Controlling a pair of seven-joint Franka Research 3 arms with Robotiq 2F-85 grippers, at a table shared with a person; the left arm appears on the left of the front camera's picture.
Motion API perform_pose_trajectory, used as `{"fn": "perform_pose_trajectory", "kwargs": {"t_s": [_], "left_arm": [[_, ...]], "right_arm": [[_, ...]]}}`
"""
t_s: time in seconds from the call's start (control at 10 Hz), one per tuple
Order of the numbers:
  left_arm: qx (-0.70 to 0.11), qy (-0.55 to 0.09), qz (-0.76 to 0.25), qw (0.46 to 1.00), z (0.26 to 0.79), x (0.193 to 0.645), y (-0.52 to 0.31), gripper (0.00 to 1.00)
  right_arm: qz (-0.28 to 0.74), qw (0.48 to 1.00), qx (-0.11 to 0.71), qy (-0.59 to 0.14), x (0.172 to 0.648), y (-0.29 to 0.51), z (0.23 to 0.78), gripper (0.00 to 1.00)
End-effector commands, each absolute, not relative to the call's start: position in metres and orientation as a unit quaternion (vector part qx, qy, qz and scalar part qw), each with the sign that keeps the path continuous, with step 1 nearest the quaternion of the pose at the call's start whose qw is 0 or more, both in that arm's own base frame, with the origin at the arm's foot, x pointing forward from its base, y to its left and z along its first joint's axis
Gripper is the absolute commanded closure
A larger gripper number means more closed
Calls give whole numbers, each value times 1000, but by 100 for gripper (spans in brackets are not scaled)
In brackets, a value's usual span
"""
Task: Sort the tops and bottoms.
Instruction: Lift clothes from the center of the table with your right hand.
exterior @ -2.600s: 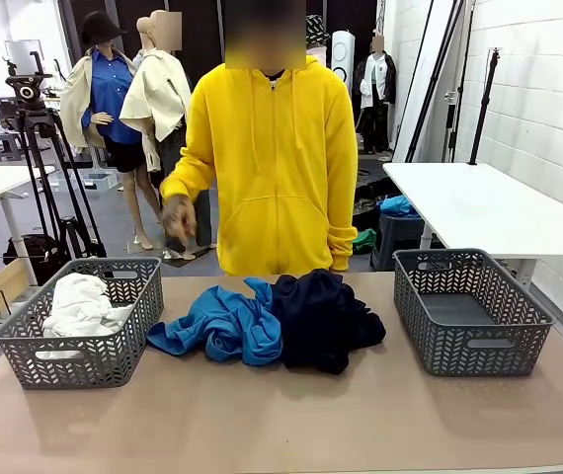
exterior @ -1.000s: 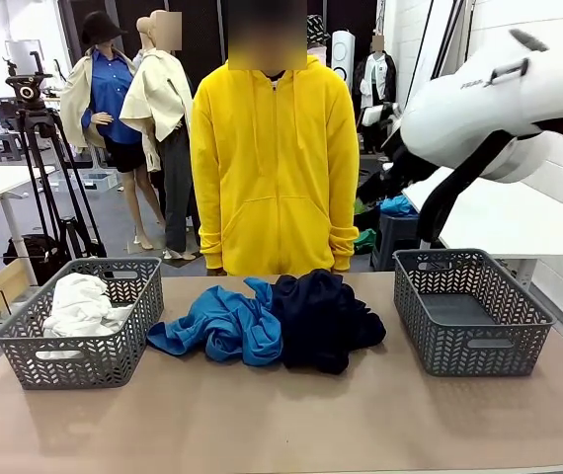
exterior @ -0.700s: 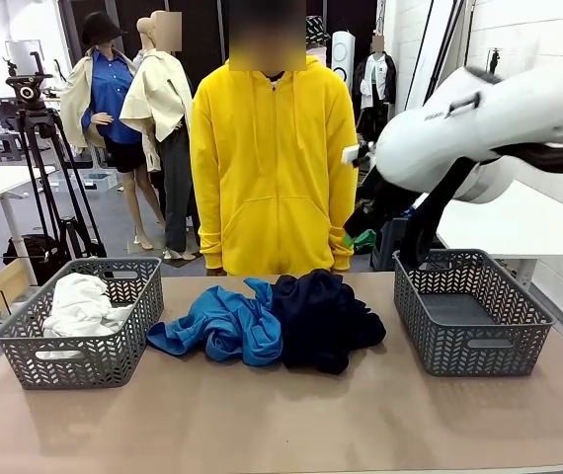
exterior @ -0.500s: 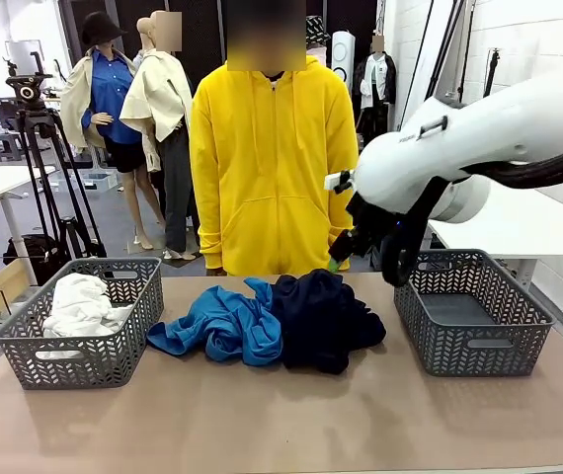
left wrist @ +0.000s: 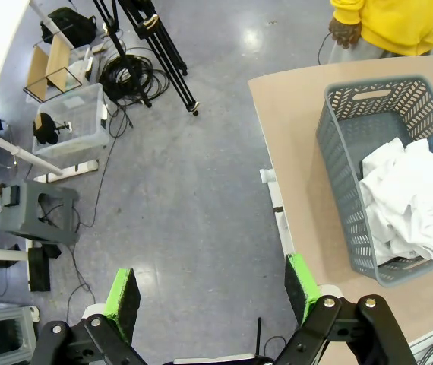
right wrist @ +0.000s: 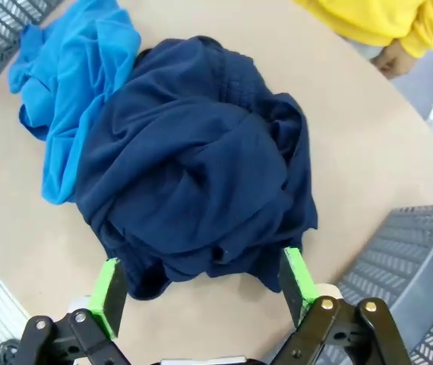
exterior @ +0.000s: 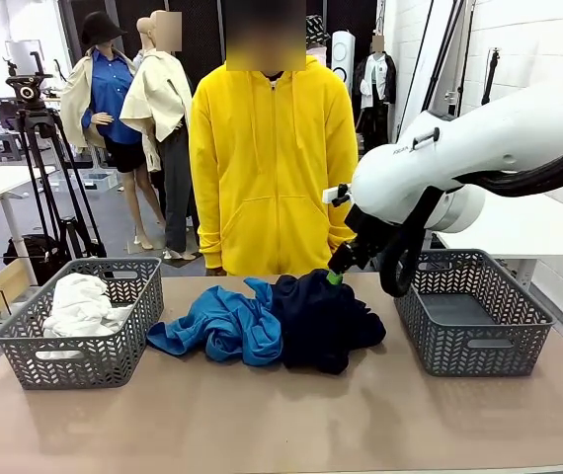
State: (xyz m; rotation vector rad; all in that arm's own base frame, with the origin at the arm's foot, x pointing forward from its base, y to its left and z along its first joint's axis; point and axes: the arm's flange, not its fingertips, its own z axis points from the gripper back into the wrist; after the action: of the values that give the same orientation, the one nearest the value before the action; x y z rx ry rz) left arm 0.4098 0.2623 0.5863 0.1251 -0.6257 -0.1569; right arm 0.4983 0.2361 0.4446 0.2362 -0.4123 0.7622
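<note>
Your right tool (exterior: pixel 334 276) hangs released over the navy bottoms (exterior: pixel 321 321) on the worktop (exterior: pixel 281 425); blue top (exterior: pixel 220 326) touches them at 9 o'clock, grey basket (exterior: pixel 474 341) at 3, person (exterior: pixel 272 168) at 12. Your left tool (left wrist: pixel 211 293) is spread over floor (left wrist: pixel 186 175); white top (exterior: pixel 79 304) in left basket (exterior: pixel 25 351)

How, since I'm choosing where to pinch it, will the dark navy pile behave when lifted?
The navy pile is crumpled in deep folds, so it will probably sag and drape rather than hold shape. Being soft cloth, it looks light and unlikely to slip. It lies against the blue top, which might drag along.
</note>
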Motion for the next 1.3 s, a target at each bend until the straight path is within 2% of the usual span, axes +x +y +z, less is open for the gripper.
{"fn": "perform_pose_trajectory", "kwargs": {"t_s": [0.0,0.1,0.7,1.1,1.2], "left_arm": [[64,-306,-82,946,585,406,264,0],[64,-306,-82,946,585,406,264,0],[64,-306,-82,946,585,406,264,0],[64,-306,-82,946,585,406,264,0],[64,-306,-82,946,585,406,264,0]], "right_arm": [[377,899,117,-191,497,246,437,0],[368,901,114,-199,498,236,445,0],[355,913,114,-164,531,261,405,0],[358,914,117,-154,535,267,398,0],[361,911,117,-163,534,267,400,14]]}}
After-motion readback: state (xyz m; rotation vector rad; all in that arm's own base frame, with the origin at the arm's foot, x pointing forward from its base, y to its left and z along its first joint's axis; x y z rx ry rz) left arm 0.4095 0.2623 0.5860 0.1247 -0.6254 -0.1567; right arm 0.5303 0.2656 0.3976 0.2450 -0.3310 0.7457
